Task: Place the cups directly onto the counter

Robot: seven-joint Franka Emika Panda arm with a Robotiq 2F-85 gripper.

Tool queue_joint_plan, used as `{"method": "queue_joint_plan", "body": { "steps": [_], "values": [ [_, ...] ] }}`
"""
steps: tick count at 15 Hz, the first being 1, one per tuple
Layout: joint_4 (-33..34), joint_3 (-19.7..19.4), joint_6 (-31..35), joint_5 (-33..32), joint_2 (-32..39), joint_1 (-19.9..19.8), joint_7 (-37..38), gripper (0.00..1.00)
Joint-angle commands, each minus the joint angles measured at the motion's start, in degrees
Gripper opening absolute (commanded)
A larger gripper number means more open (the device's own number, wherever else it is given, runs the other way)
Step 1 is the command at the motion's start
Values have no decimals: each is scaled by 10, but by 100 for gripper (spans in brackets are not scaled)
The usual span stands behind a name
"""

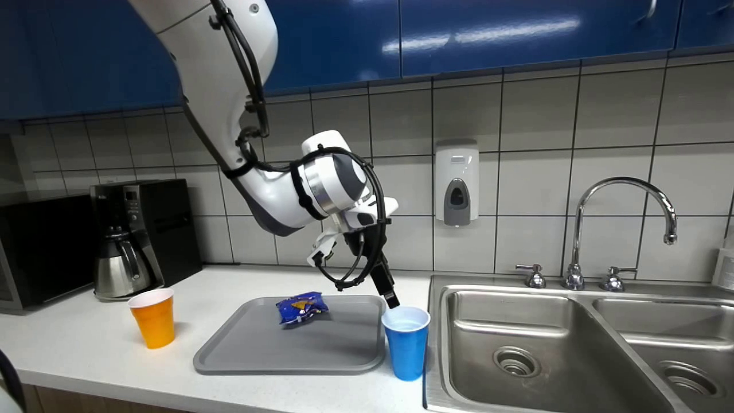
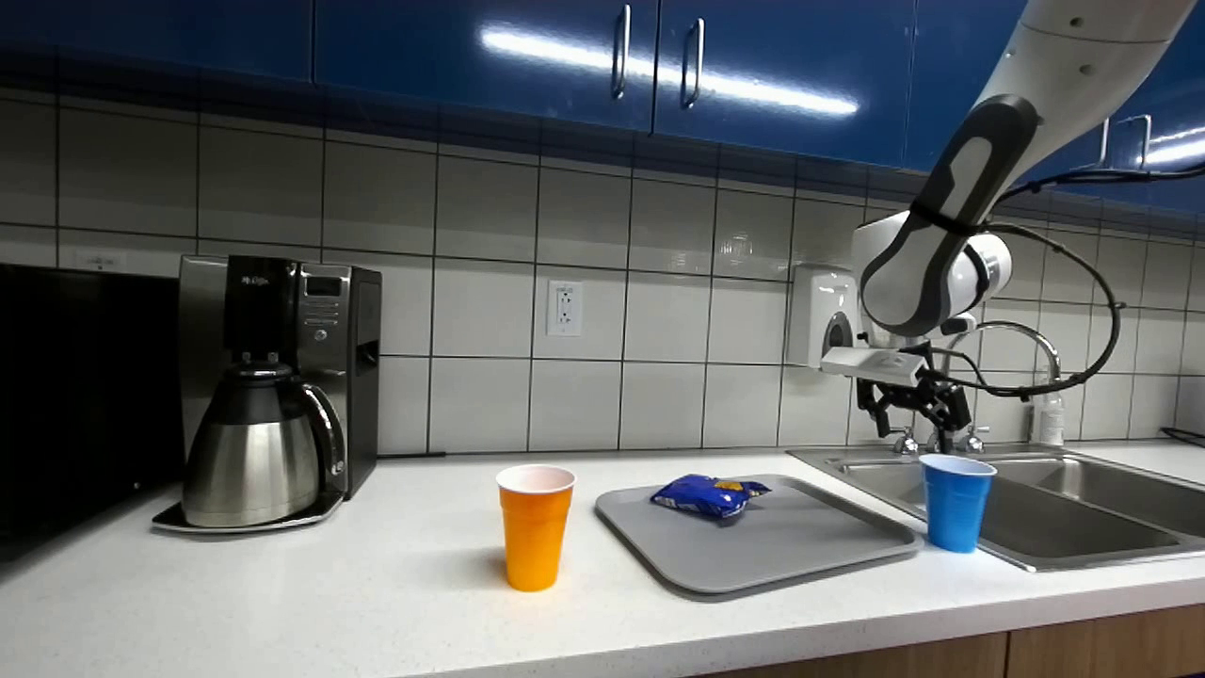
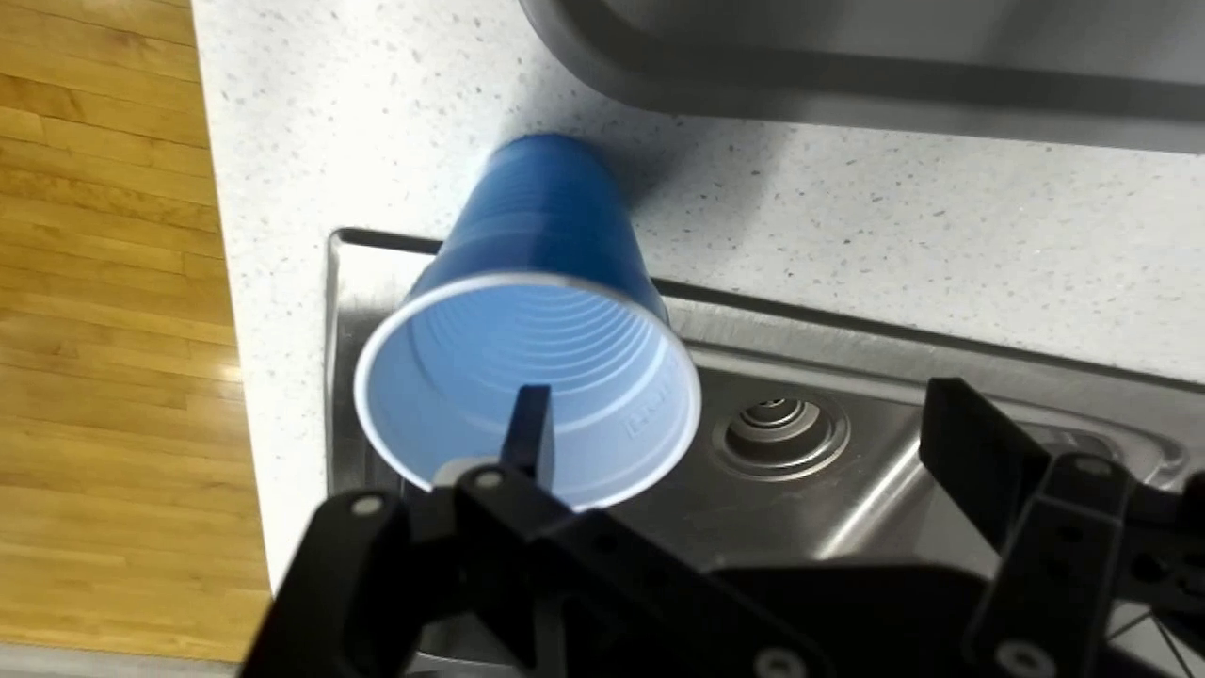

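Your orange cup (image 1: 153, 322) stands at left, blue cup (image 1: 408, 351) at right, both on desk (image 1: 221, 289); pincer (image 3: 741, 400) gapes wide, empty. Placing looks done; likely only retreat remains.

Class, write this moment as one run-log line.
gripper: open, near blue cup | blue cup: upright on counter, between tray and sink | orange cup: upright on counter

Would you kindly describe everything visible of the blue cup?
The blue cup looks plastic and tapers downward, with a pale, ringed interior and white rim. It stands upright on the counter, between the grey tray and the sink. One finger of the open gripper overlaps its mouth in the wrist view; whether they touch is unclear.
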Motion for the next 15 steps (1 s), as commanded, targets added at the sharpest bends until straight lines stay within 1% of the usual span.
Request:
{"method": "queue_joint_plan", "body": {
  "steps": [1, 8, 15],
  "values": [
    [-23, 8, -2, -6, -41, 2, 4, 100],
    [-66, 43, -2, 16, -93, 3, -24, 100],
    [-123, 88, -15, 54, -176, 1, -66, 100]
  ]
}}
